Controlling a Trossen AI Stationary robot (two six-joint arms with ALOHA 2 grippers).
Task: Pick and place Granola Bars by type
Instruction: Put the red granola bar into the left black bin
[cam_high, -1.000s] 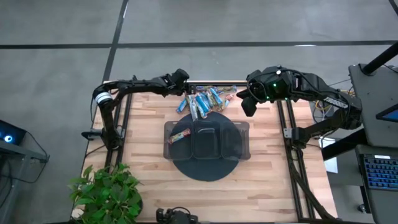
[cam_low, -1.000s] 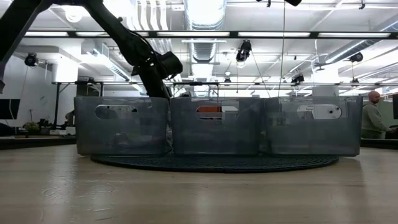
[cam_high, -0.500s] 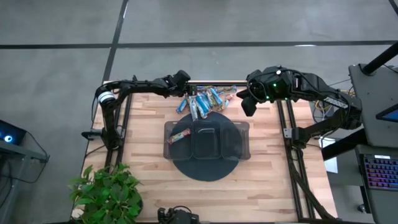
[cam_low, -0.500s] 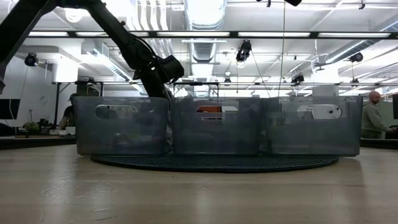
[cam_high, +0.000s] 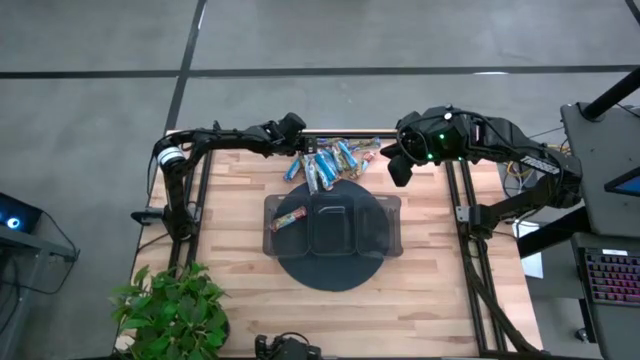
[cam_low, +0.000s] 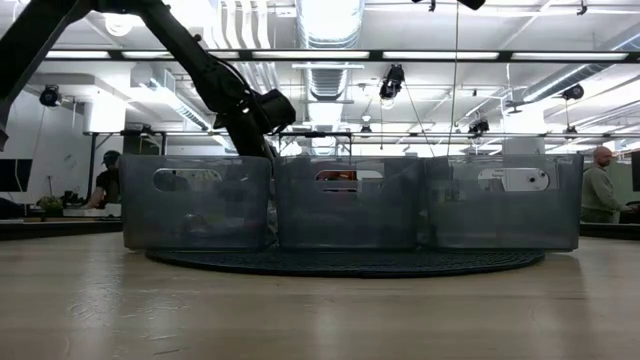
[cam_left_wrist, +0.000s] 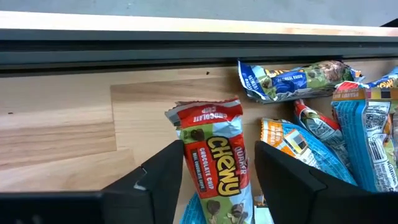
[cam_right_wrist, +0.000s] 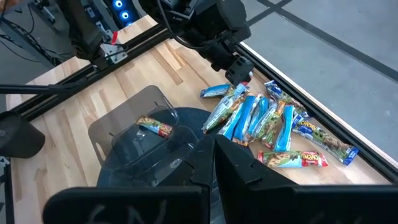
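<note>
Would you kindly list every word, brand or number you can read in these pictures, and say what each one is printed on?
"CHEWY": on the red-topped granola bar lying between the fingers of the left hand.
"CHOCOLATE CHIP": on the same bar, at its red end and again in small print beside the brand.
Print on the blue bars of the pile: too small or blurred to read.
Low and high views: no readable text.

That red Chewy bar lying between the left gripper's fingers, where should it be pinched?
Probably across its middle, from straight above. The red Chewy chocolate chip bar lies with its lower part on blue bars of the pile, its length running between the open fingers of the left gripper, so they can close on its long edges.
</note>
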